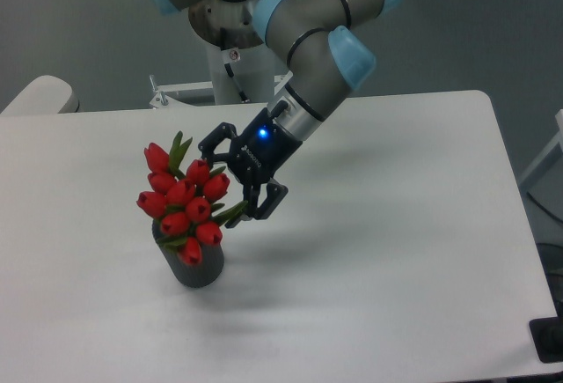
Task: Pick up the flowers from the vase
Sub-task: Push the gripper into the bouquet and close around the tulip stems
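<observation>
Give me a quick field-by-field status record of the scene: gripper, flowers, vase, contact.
gripper: open, fingers spread, at the bunch's right side
flowers: red tulip bunch, standing in the vase, leaning slightly left
vase: dark grey, upright on the white table
contact: fingertips beside the right-hand buds; touching or not, cannot tell
grasp: not yet closed on the flowers
task state: flowers not lifted
</observation>
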Motion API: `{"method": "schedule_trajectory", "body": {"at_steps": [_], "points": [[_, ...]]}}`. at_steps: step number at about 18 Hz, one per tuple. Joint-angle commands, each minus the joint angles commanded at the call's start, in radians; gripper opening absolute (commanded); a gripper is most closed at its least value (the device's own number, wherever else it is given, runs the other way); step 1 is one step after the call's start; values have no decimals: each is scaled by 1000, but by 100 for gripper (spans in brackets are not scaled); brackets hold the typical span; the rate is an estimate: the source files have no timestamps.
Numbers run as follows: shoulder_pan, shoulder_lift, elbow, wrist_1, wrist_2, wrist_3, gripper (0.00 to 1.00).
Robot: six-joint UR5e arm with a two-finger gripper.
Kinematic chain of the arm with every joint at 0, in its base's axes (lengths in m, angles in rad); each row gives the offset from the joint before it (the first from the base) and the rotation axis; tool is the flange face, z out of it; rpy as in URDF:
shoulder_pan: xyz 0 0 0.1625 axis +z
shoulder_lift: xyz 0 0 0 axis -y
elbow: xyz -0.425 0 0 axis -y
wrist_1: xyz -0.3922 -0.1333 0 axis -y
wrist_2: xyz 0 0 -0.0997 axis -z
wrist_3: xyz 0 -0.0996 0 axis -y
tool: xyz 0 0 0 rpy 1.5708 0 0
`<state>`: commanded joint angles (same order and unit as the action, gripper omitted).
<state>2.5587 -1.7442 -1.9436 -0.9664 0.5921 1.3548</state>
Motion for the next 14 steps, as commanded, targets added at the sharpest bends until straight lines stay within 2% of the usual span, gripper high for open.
{"method": "schedule_trajectory", "body": {"at_steps": [4, 14], "points": [[-25, -8, 12, 8, -2, -49, 100], [-61, -41, 18, 55, -14, -51, 100]]}}
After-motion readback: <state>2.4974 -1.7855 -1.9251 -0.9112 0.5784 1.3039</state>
